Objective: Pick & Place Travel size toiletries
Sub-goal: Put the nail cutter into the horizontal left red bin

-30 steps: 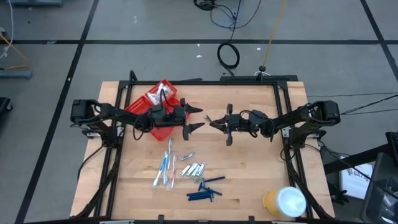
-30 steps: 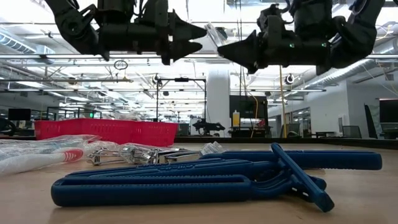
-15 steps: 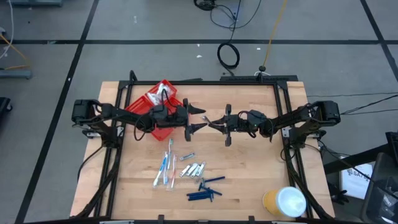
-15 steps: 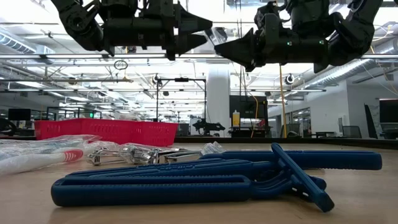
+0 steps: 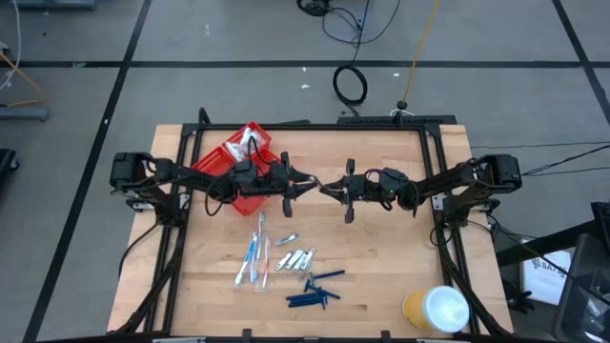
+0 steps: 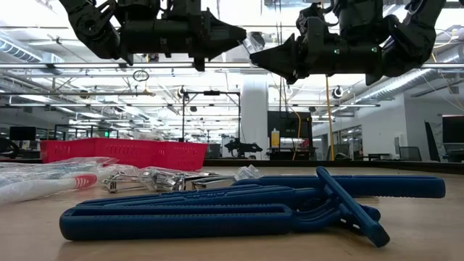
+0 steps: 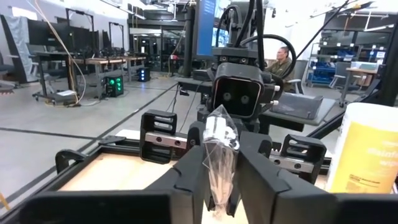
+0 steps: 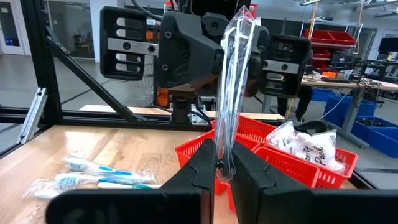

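A clear crinkly packet (image 5: 317, 185) hangs in the air over the table's middle, between my two grippers. My left gripper (image 5: 307, 182) comes in from the left and is closing on it. My right gripper (image 5: 327, 188) faces it from the right and is shut on it. Lying flat on the table's near half are thin blue-and-white toothbrushes (image 5: 253, 257), silvery clippers (image 5: 297, 259) and dark blue stick-like pieces (image 5: 315, 293). My left gripper has the packet's end nearest it (image 7: 219, 177) between its two closing fingers, coming in level from the table's left. The packet reaches on toward the other gripper, clear of the table. My right gripper pinches the packet's opposite end (image 8: 222, 155) between its two fingers, level from the table's right. The long clear packet runs out past its fingertips toward the left gripper, lifted clear.
A red compartmented tray (image 5: 233, 157) with white packets stands at the far left, behind my left arm. A large yellow roll with a white top (image 5: 436, 310) stands at the near right corner. Bare wood lies on the right half.
My left gripper's fingers stood wide apart a second ago and are now closing on the packet that my right gripper holds. The packet stays in the air at the same place.
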